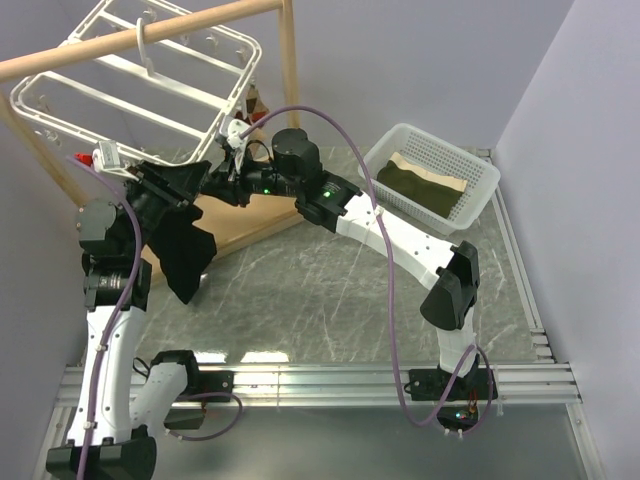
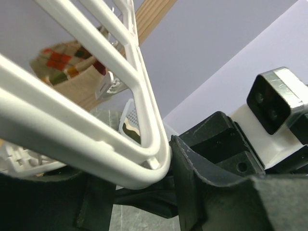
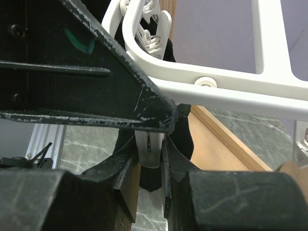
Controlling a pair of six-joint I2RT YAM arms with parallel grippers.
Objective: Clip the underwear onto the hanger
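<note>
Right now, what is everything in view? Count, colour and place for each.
pole stand: one, wooden, back left.
hanger: one, white, hung on the pole stand.
clip: one, white, under the hanger's frame; more dangle.
underwear: one, black, hanging below the hanger's near corner.
patterned garment: one, tan with coloured squares, behind the hanger.
basket: one, white mesh, back right.
folded cloth: one, olive and tan, in the basket.
table: one, grey marble.
left gripper: black, at the hanger's near corner; grip unclear.
right gripper: black, shut on the clip.
</note>
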